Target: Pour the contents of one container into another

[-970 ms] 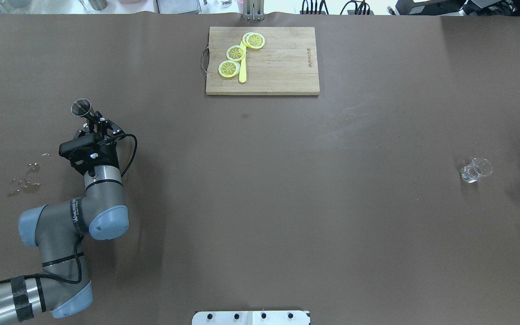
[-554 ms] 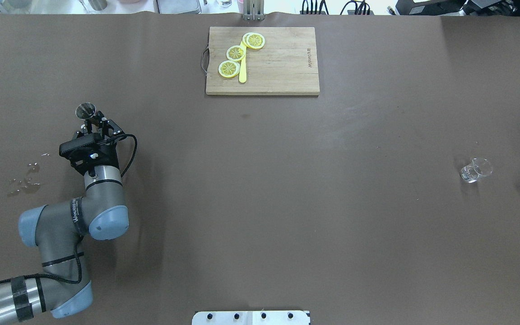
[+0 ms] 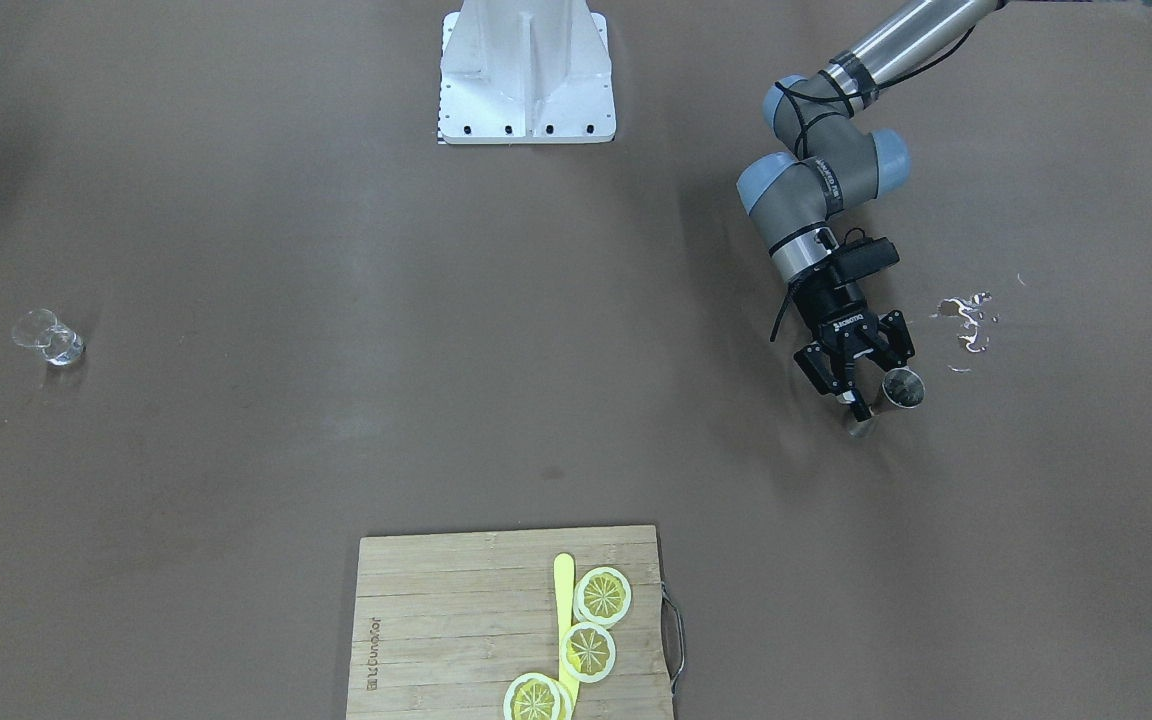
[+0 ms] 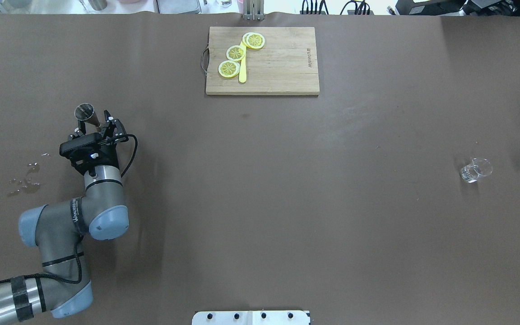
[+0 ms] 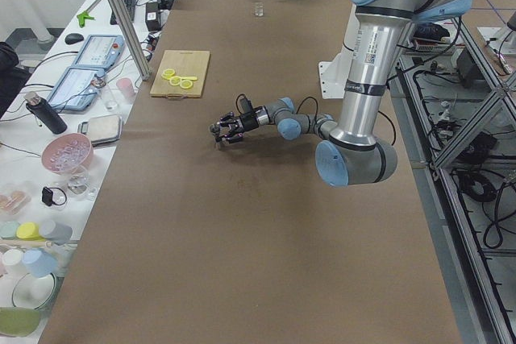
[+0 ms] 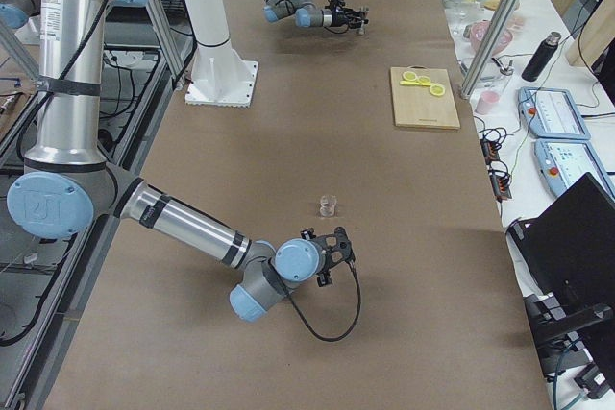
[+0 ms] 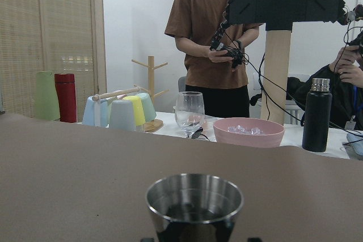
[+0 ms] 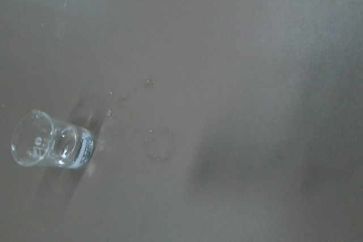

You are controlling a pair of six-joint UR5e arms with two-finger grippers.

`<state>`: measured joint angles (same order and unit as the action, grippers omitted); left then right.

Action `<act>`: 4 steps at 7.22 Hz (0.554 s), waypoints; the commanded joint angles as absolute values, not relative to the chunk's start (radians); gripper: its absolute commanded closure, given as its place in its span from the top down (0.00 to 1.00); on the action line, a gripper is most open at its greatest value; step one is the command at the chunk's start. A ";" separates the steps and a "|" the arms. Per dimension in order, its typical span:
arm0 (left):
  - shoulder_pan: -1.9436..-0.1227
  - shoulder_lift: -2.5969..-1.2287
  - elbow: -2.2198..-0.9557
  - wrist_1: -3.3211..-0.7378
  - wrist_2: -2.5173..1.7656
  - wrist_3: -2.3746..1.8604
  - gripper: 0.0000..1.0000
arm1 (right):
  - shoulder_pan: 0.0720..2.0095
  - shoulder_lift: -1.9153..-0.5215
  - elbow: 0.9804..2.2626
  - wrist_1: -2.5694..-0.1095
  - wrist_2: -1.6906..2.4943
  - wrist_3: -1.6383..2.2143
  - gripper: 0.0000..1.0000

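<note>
— Where's the steel jigger [image 4: 85, 110]?
— Upright on the brown surface [image 4: 260, 180], well off to the robot's left of the cutting board [image 4: 282, 61] and nearer the robot than the board is. The left wrist view looks straight at its open rim, but the inside is too dark to tell what it holds

— Is the left gripper [image 4: 94, 121] gripping it?
— No, its fingers [image 4: 108, 116] are spread apart, one on each side of the jigger's lower body. I can't tell whether either one touches the metal

— And the other container?
— A small clear glass [image 4: 475, 169], upright, well off to the robot's right of the board and also nearer the robot than the board. Nothing holds it. The right wrist view looks down on it, with a few droplets and a faint ring mark just beside it

— The right gripper [image 6: 332, 247]?
— It shows only in the side views, near the glass on the side away from the board. Its fingers are apart

— Anything else?
— Lemon slices [image 4: 236, 53] and a yellow utensil [image 4: 242, 70] lie on the board's end toward the robot's left, by its metal handle. A wet patch [image 4: 25, 180] glistens farther from the board than the jigger
</note>
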<state>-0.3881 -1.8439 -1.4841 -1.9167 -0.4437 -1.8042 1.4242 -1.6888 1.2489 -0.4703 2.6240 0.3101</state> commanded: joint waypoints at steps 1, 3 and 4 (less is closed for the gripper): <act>-0.388 -1.844 -1.488 -1.902 -0.445 -1.802 0.97 | 1.459 -1.687 1.376 -0.722 2.593 0.304 1.00; -0.390 -1.827 -1.520 -1.884 -0.448 -1.801 0.97 | 1.473 -1.721 1.414 -0.798 2.507 0.301 1.00; -0.388 -1.784 -1.584 -1.853 -0.451 -1.799 0.97 | 1.473 -1.720 1.440 -0.874 2.476 0.301 1.00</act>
